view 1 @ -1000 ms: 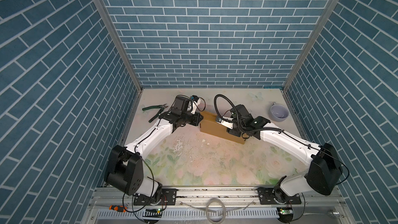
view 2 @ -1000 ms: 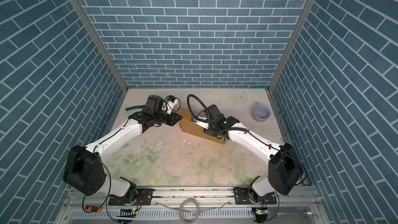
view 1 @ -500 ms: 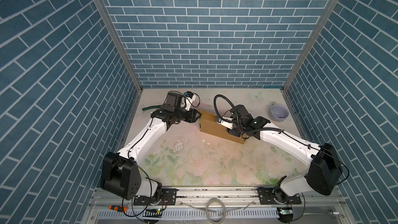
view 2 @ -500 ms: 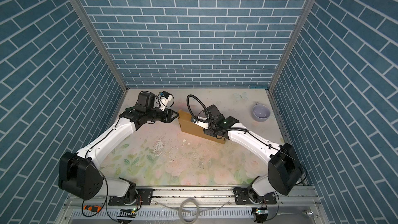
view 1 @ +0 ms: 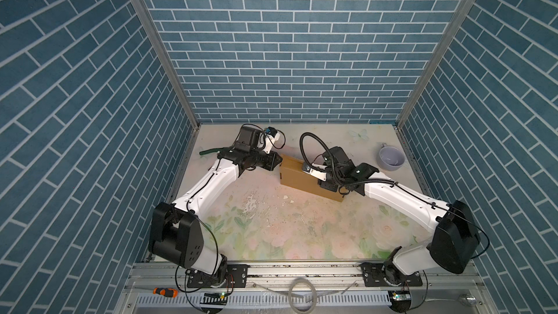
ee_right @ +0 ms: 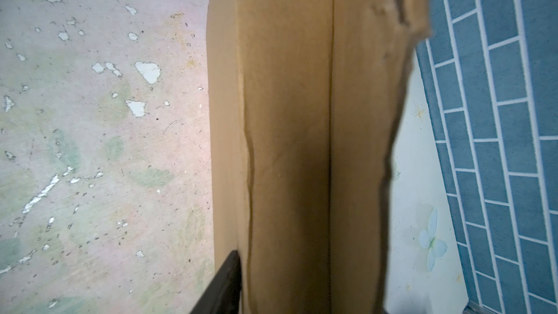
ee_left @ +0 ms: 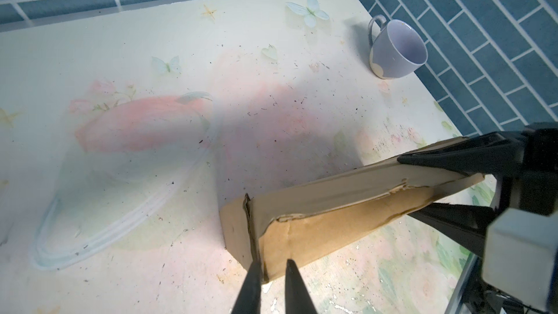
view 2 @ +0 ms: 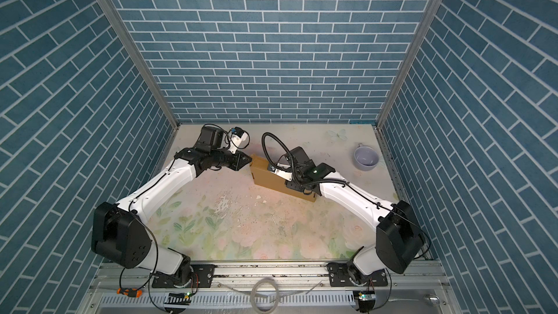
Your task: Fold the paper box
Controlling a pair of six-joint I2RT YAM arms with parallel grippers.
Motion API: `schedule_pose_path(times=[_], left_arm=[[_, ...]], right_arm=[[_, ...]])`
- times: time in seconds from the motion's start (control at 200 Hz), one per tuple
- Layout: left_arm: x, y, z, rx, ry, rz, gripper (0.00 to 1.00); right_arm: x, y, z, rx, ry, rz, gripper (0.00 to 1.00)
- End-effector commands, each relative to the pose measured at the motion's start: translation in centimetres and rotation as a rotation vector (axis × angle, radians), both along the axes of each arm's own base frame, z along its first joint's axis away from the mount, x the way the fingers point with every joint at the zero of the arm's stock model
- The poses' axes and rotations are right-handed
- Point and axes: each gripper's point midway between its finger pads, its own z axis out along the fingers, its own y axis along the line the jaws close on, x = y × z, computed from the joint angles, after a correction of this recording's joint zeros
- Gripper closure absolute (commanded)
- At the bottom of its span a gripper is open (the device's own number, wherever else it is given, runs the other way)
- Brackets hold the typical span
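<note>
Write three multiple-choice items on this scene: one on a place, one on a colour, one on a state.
1. Where on the table does the mug stand?
A. middle
B. far right corner
C. near left corner

2. What colour is the box?
A. brown
B. white
C. green

3. How is the right pincer?
A. open, clear of the box
B. holding the mug
C. clamped on the box's end

Key:
1 B, both top views show the mug by that corner.
2 A, it is plain brown cardboard.
3 C, the left wrist view shows its fingers on either side of the box's end.
</note>
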Motion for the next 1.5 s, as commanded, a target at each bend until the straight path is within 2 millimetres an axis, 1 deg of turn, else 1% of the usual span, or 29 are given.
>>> schedule_pose_path(times=[0.0, 0.13, 0.265, 0.395, 0.535, 0.605, 0.695, 0.795, 0.85, 0.895, 0.985, 1.055, 1.105, 1.18, 1.235, 1.305, 1.365, 1.42, 1.495], left_arm=[[-0.1, -0.6, -0.4, 0.017, 0.0, -0.022, 0.93], [-0.2, -0.3, -1.1, 0.055, -0.007, 0.004, 1.0], [-0.5, 0.0, -1.4, 0.074, -0.011, 0.008, 1.0], [-1.1, 0.2, -2.5, 0.1, 0.006, 0.009, 1.0], [-1.7, 0.1, -3.1, 0.108, 0.014, 0.007, 1.0], [-2.2, -0.2, -3.9, 0.119, 0.03, -0.003, 1.0], [-2.3, -0.2, -4.8, 0.128, 0.045, 0.004, 1.0], [-2.2, -0.1, -4.5, 0.122, 0.036, 0.011, 1.0], [-2.2, -0.2, -3.7, 0.114, 0.023, 0.01, 1.0], [-2.2, 0.0, -2.7, 0.114, 0.005, 0.004, 1.0], [-2.8, 0.5, -0.1, 0.076, -0.025, -0.016, 0.92], [-3.4, 0.7, 1.8, 0.015, -0.029, -0.044, 0.84], [-3.7, 0.7, 3.1, -0.025, -0.033, -0.061, 0.81], [-2.5, 1.2, 5.0, -0.088, -0.057, -0.002, 0.78], [-0.9, 1.0, 5.9, -0.126, -0.062, 0.052, 0.66], [1.3, 0.4, 6.0, -0.182, -0.024, 0.129, 0.61], [2.9, -0.1, 5.3, -0.195, 0.01, 0.176, 0.52], [3.6, -0.8, 4.5, -0.162, 0.038, 0.191, 0.41], [4.0, -1.8, 3.0, -0.125, 0.085, 0.18, 0.37]], right_arm=[[-1.2, -0.2, -2.5, -0.051, 0.099, 0.006, 0.53], [-1.2, -0.3, -2.4, -0.05, 0.099, 0.004, 0.53], [-1.2, -0.3, -2.4, -0.05, 0.102, 0.001, 0.53], [-1.1, -0.2, -2.3, -0.042, 0.099, -0.002, 0.53], [-1.1, -0.2, -2.4, -0.045, 0.104, -0.004, 0.53], [-1.1, -0.2, -2.4, -0.043, 0.103, -0.005, 0.51], [-1.0, -0.1, -2.3, -0.044, 0.092, -0.011, 0.45], [-1.0, 0.3, -1.1, -0.006, 0.073, -0.008, 0.43], [-0.9, 0.4, -1.0, -0.01, 0.072, -0.009, 0.45], [-0.9, 0.2, -1.4, -0.028, 0.079, -0.007, 0.47], [-1.0, -0.1, -2.2, -0.057, 0.091, -0.005, 0.49], [-1.0, -0.1, -2.4, -0.058, 0.089, -0.006, 0.49], [-1.0, -0.2, -2.5, -0.059, 0.089, -0.008, 0.49], [-0.9, 0.0, -2.5, -0.055, 0.087, -0.007, 0.49], [-0.9, 0.1, -2.6, -0.051, 0.087, -0.006, 0.49], [-0.8, 0.1, -2.7, -0.05, 0.089, -0.005, 0.49], [-0.8, 0.3, -2.8, -0.047, 0.092, -0.002, 0.49], [-0.9, 0.4, -2.9, -0.047, 0.095, -0.001, 0.49], [-0.9, 0.4, -3.0, -0.046, 0.098, 0.0, 0.5]])
